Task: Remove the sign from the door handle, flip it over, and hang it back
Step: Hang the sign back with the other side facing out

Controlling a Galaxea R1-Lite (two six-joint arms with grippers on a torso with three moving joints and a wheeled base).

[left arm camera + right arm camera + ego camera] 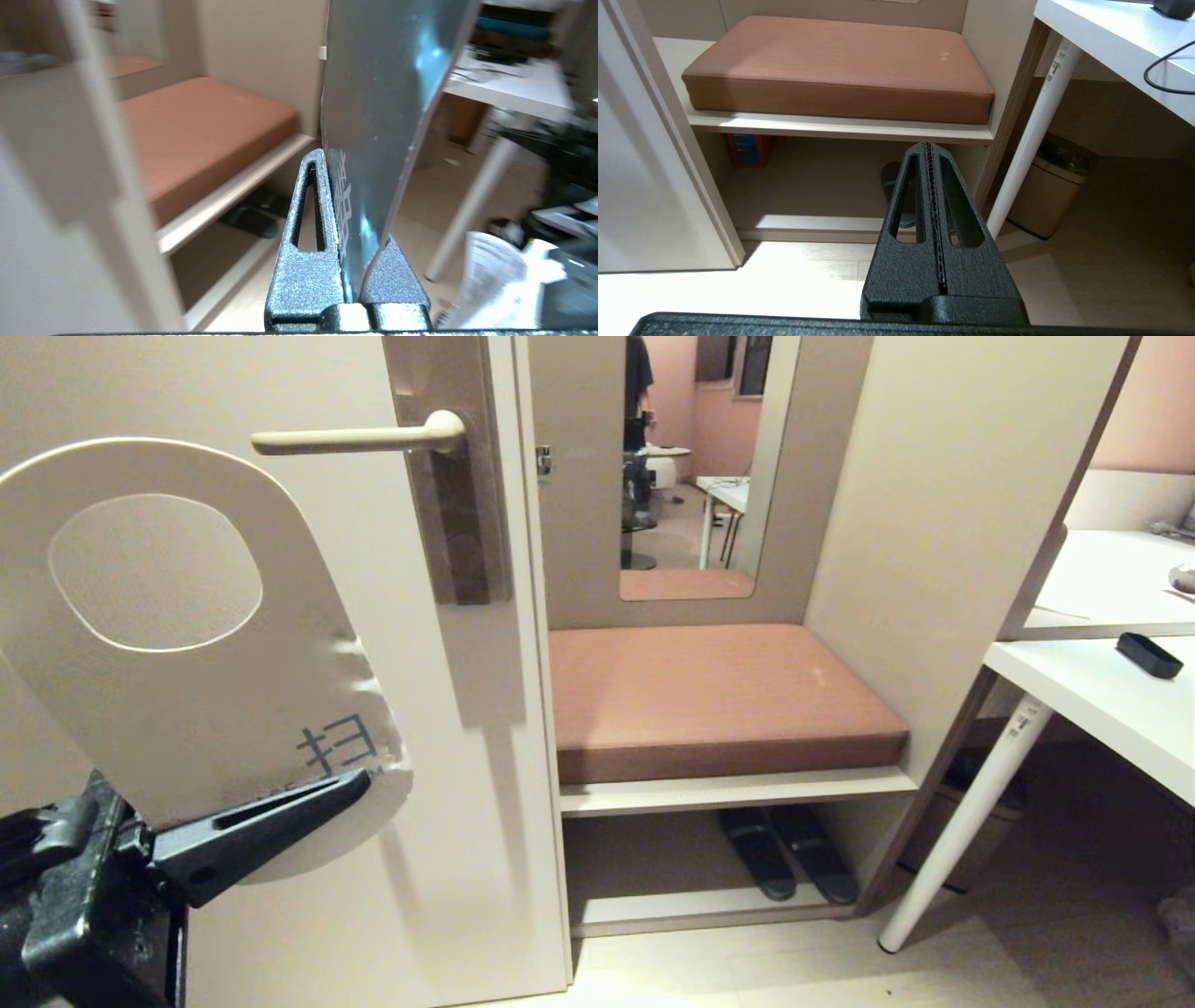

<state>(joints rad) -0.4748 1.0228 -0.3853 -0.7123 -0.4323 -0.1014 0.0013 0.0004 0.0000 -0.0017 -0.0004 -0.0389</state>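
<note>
Left gripper point(280, 812) clamps the sign's point(187, 681) creased lower end; white face, rounded hole uppermost.

Hotel-style room entryway: cushioned bench point(719, 695) (slippers point(786, 854) beneath), mirror point(695, 467), white desk point(1102, 700), waste bin point(1048, 198).

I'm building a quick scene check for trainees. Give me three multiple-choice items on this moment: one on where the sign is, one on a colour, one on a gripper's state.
1. Where is the sign?
A. on the door handle
B. in the left gripper
C. on the floor

2. What colour is the bench cushion?
A. reddish brown
B. blue
C. green

3. How is the right gripper?
A. wide open
B. shut on the sign
C. shut, empty

Key: 1 B, the left gripper pinches its lower end, below and left of the bare door handle. 2 A, reddish brown in every view. 3 C, its fingers meet with nothing between.
</note>
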